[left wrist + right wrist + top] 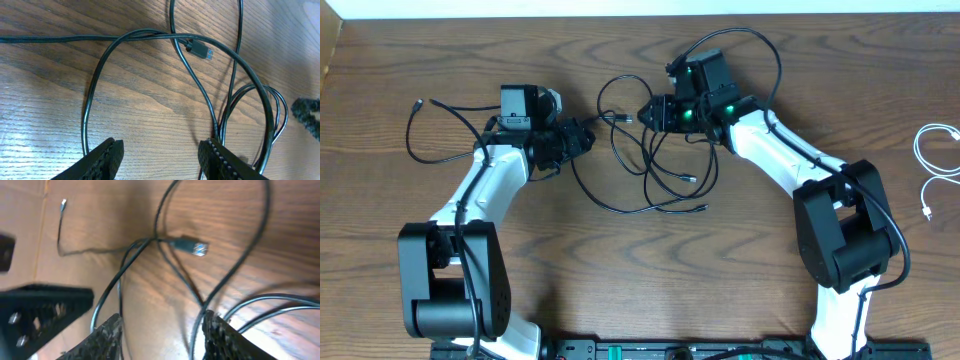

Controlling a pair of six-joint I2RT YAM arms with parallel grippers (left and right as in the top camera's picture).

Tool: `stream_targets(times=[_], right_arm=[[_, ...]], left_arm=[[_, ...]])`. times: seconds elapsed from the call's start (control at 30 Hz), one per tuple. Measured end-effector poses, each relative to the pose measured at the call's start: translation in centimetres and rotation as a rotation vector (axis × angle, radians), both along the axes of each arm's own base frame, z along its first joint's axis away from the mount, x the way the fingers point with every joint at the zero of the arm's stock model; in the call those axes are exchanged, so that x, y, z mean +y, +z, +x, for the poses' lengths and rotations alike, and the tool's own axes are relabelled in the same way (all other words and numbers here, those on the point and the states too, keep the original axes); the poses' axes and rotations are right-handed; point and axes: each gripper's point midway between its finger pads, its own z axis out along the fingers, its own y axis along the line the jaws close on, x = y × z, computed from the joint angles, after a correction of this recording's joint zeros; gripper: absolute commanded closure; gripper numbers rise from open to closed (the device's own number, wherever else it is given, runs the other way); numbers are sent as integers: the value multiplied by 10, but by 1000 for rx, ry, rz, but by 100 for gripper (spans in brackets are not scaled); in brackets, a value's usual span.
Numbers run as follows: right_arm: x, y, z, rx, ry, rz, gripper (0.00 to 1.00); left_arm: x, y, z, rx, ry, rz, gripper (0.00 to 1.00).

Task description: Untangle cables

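A loose tangle of black cables (650, 207) lies on the wood table between my two arms. My left gripper (582, 138) is at the tangle's left edge, open and empty. In the left wrist view its jaws (162, 155) straddle bare wood, with cable loops and a plug end (200, 50) ahead. My right gripper (650, 110) is open over the tangle's top. In the right wrist view its jaws (162, 330) hover above strands, one running by the right finger, with a plug (192, 246) ahead. A white cable (918, 148) lies apart at the far right.
A separate black cable (408, 140) curls at the far left beside my left arm. The thick black wire of the right arm arcs over its wrist (775, 60). The table's far edge runs along the top of the overhead view.
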Motion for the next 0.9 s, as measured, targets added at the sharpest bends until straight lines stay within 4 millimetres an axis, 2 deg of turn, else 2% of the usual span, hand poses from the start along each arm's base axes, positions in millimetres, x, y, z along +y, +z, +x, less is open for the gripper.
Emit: stream_targets(times=[0.13, 0.27, 0.4, 0.47, 0.57, 0.6, 0.9], right_arm=[[21, 2, -17, -30, 100, 7, 44], [44, 0, -35, -60, 160, -18, 53], [56, -5, -42, -97, 157, -79, 58], [59, -9, -42, -125, 137, -126, 67], [63, -12, -43, -156, 116, -177, 96], [64, -13, -43, -167, 112, -191, 99], [59, -10, -38, -202, 91, -221, 99]], left_arm=[[3, -1, 1, 0, 8, 15, 45], [6, -2, 1, 1, 18, 32, 45], [8, -3, 2, 0, 26, 45, 45], [9, -3, 2, 0, 27, 48, 45], [9, -3, 2, 0, 27, 48, 45], [9, -3, 2, 0, 27, 48, 45], [9, -3, 2, 0, 27, 48, 45]])
